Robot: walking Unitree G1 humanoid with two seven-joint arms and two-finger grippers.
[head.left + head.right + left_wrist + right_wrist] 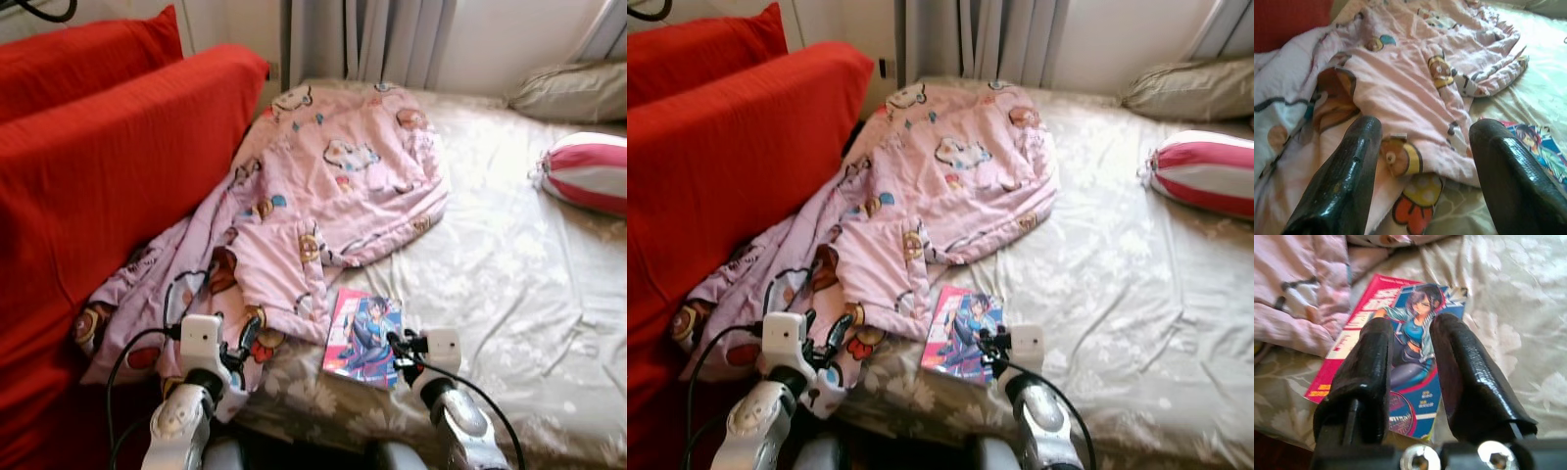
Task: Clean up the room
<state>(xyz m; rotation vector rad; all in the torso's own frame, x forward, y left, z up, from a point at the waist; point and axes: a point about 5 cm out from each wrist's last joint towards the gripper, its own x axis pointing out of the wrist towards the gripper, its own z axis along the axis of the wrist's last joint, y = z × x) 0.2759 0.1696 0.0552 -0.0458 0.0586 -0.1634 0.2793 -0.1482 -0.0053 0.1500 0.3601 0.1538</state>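
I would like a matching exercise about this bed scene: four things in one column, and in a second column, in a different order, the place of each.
Things:
1. pink blanket
2. comic book
3. striped cushion
4. beige pillow

Places:
A. far right corner of the bed
B. near bed edge, before the right tool
C. right side of the bed, nearer than the pillow
D. spread from the red sofa across the bed

Pairs: 1-D, 2-B, 3-C, 4-A
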